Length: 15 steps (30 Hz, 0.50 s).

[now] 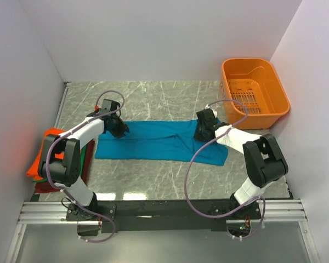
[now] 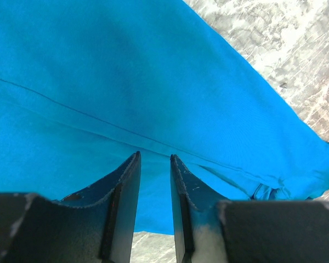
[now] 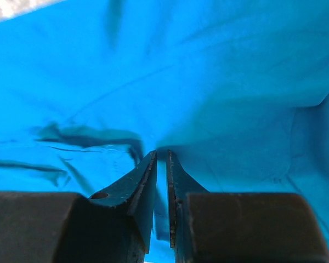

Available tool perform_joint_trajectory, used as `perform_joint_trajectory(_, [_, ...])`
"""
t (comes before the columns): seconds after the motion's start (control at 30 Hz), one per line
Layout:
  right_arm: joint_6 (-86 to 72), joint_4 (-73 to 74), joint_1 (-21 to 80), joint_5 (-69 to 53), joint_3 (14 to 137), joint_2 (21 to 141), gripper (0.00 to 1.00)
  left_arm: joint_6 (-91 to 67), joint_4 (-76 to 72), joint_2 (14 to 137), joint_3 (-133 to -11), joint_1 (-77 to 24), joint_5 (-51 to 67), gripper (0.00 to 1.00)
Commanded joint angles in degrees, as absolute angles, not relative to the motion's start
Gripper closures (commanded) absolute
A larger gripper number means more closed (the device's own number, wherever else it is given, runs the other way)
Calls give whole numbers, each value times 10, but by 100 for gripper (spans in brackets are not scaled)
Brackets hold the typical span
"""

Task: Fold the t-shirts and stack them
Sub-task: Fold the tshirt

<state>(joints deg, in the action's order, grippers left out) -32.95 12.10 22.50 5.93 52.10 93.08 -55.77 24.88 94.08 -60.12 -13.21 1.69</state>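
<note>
The teal shirt (image 1: pixel 153 141) lies spread across the middle of the top view. The left gripper (image 1: pixel 118 129) hovers part open over its upper-left edge, and the right gripper (image 1: pixel 203 132) grips puckered cloth near its upper right, jaws nearly together. Folded shirts (image 1: pixel 50 133) sit at the left edge and a basket (image 1: pixel 251 61) at the upper right.

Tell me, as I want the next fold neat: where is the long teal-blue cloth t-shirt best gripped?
I'd pinch the teal-blue cloth t-shirt at its two far-edge ends, coming from above. It lies flat as a wide band on the grey marbled table, so only edges give a lip.
</note>
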Motion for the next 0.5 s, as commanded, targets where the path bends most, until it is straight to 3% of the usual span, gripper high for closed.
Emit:
perform_joint_trajectory(0.0, [-328, 111, 228, 63, 528, 934, 81, -559, 249, 912, -600, -134, 12, 67])
perform_joint_trajectory(0.47, [-309, 26, 256, -112, 488, 897, 82, -562, 254, 907, -602, -134, 9, 67])
